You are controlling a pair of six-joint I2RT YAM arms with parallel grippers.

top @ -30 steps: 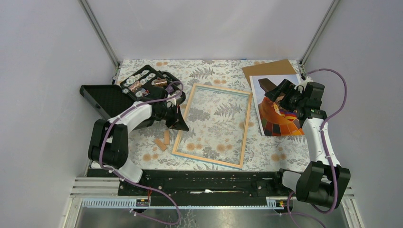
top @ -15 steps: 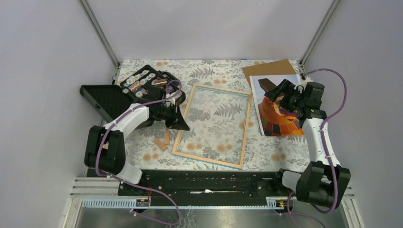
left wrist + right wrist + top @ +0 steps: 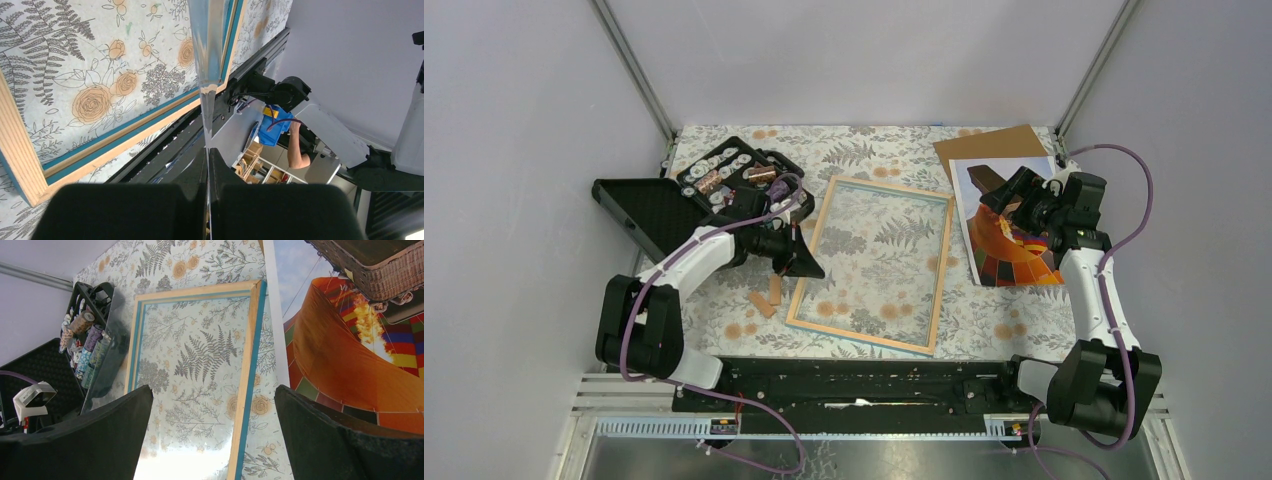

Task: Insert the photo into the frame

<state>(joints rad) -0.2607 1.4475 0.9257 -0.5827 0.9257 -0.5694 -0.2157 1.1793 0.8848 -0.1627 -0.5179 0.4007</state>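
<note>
My left pincer (image 3: 207, 150) is pressed together on the thin edge of a clear sheet (image 3: 206, 45), which stands edge-on to my wrist camera and runs straight away from the fingers. From above, that pincer (image 3: 804, 262) sits at the left rim of the frame (image 3: 939, 270), well above the counter (image 3: 864, 145). The right wrist view shows the sheet (image 3: 102, 362) as a tilted, glassy plane between the frame and the case (image 3: 80, 325).

My right pincer (image 3: 212, 390) is spread wide, gripping nothing. It hangs over the upper part of the photo (image 3: 1014, 250), near the balloon's basket.

The frame lies flat in the middle of the counter, wood rim up with a blue inner edge (image 3: 247, 370), the flowered cloth showing through its opening. The photo (image 3: 350, 350) lies face up just beside the frame's right rim, not in it. Its far end overlaps a brown board (image 3: 989, 145) at the far right corner.

The open black case (image 3: 724, 170) of small parts sits far left. A few small wood bits (image 3: 767, 295) lie left of the frame's near corner.
</note>
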